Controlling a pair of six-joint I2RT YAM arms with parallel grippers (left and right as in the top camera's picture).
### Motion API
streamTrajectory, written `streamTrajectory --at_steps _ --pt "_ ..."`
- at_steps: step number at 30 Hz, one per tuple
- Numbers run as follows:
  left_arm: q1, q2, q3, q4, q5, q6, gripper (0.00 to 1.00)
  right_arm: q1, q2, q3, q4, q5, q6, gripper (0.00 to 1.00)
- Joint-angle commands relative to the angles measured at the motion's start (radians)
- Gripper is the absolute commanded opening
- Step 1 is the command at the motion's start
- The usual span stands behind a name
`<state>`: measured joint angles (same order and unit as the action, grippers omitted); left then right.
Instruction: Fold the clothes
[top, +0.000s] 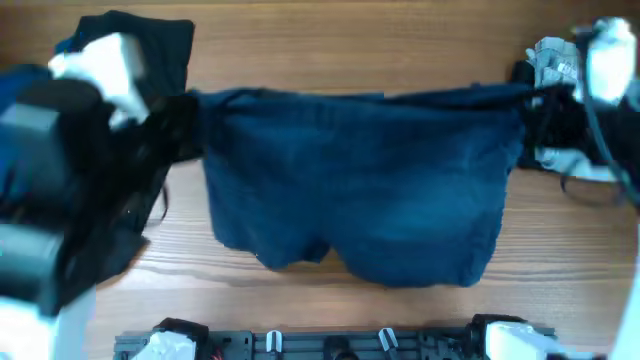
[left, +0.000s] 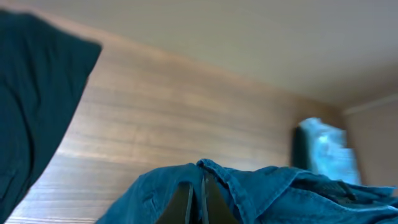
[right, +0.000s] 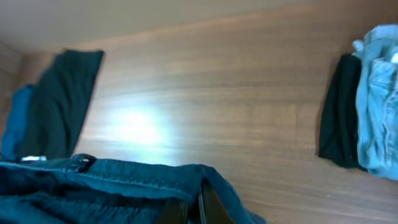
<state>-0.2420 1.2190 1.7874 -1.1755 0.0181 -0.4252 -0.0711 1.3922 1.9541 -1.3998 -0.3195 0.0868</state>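
- Blurred and large at the overhead view's left edge, the left arm (top: 60, 200) sits closest to the lens and hides that side of the table (top: 560, 250).
- Navy shorts (top: 360, 190) hang spread wide between the two arms. The waistband runs as a taut line along the top and both legs fall toward the near edge.
- The hem casts a shadow on the wood; whether it touches the boards I cannot tell.
- The left gripper (left: 198, 193) has its fingers pressed together on a fold of the shorts (left: 261, 193) at one waistband corner.
- The right gripper (right: 193, 202) pinches the opposite corner of the same cloth (right: 93, 186), fingers tight together.
- The table is warm brown wood with the grain running left to right, and a soft patch of glare shows in the right wrist view.
- A black garment (top: 150, 40) lies flat on the wood at the far left corner.
- A light denim pile (right: 379, 93) rests at the far right, with a dark cloth (right: 339, 118) just beside it.
- A dark rail (top: 330, 343) with white clamps runs along the near edge.
- Beyond the far edge, the left wrist view shows a plain beige surface (left: 249, 37).
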Motion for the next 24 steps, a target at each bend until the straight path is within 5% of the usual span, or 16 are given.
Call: streamTrajectory --at_steps 1,5,17,18,19,21,24 --pt "0.004 0.193 -0.010 0.043 -0.138 -0.002 0.04 -0.006 0.175 0.000 0.057 0.043 -0.037 0.04" --pt "0.005 0.434 -0.010 0.185 -0.214 -0.002 0.04 0.005 0.439 0.000 0.275 -0.036 -0.057 0.04" --pt "0.005 0.785 -0.010 0.647 -0.248 0.002 0.04 0.043 0.855 0.000 0.765 -0.041 -0.026 0.04" --pt "0.005 0.815 -0.010 0.694 -0.248 0.002 0.13 0.050 0.880 0.000 0.818 -0.040 -0.026 0.07" --pt "0.005 0.835 -0.010 0.729 -0.248 0.002 0.49 0.055 0.898 0.000 0.857 -0.041 -0.025 0.19" --pt "0.005 0.869 -0.010 0.788 -0.248 0.002 1.00 0.063 0.920 0.000 0.922 -0.040 -0.024 1.00" --pt "0.005 0.890 -0.010 0.862 -0.248 0.041 1.00 0.069 0.922 0.000 0.978 -0.041 -0.013 1.00"
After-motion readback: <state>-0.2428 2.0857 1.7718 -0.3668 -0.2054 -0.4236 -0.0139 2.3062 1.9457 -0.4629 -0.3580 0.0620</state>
